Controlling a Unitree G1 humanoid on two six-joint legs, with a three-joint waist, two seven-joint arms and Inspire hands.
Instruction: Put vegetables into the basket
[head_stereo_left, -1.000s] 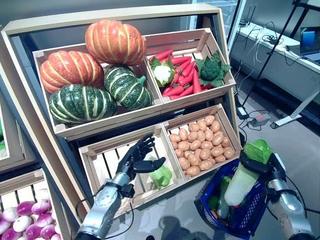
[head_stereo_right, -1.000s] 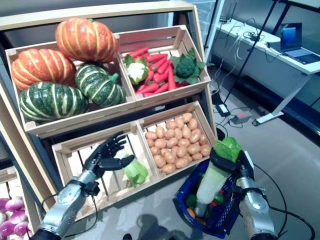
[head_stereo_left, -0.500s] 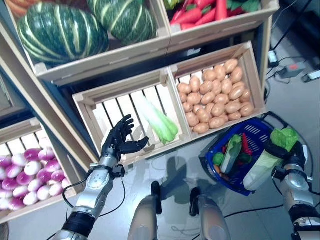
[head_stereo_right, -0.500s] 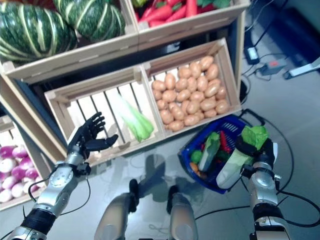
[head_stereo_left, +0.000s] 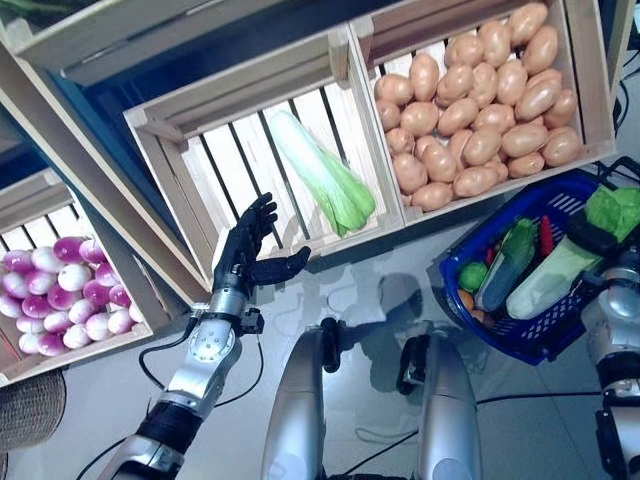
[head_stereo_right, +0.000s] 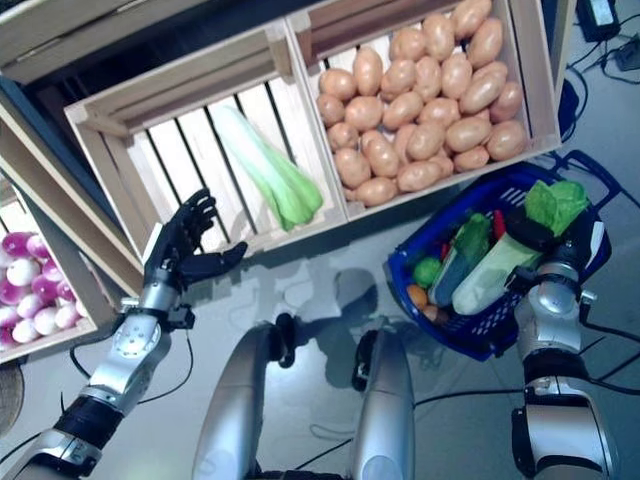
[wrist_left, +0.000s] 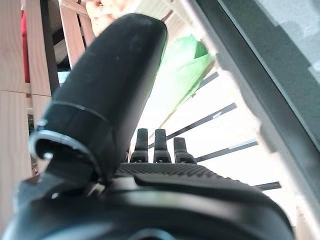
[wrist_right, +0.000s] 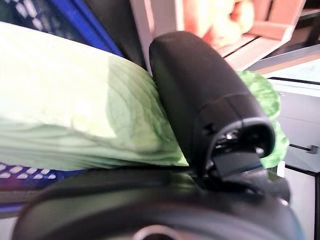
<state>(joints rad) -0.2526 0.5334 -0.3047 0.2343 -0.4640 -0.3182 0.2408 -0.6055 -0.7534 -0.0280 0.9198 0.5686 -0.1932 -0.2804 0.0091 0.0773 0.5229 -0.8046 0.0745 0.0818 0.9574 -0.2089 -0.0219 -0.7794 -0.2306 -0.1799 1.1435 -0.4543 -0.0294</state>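
Pale unfinished slatted wooden crates (head_stereo_left: 250, 100), matt with visible grain. The blue plastic mesh basket (head_stereo_left: 520, 345) looks slightly shiny. Tan potatoes (head_stereo_left: 480, 90) are smooth with a dull sheen, and the pale green cabbage (head_stereo_left: 325, 175) looks waxy with ribbed leaves. Grey floor (head_stereo_left: 350, 290) is pretty glossy, throws reflections.
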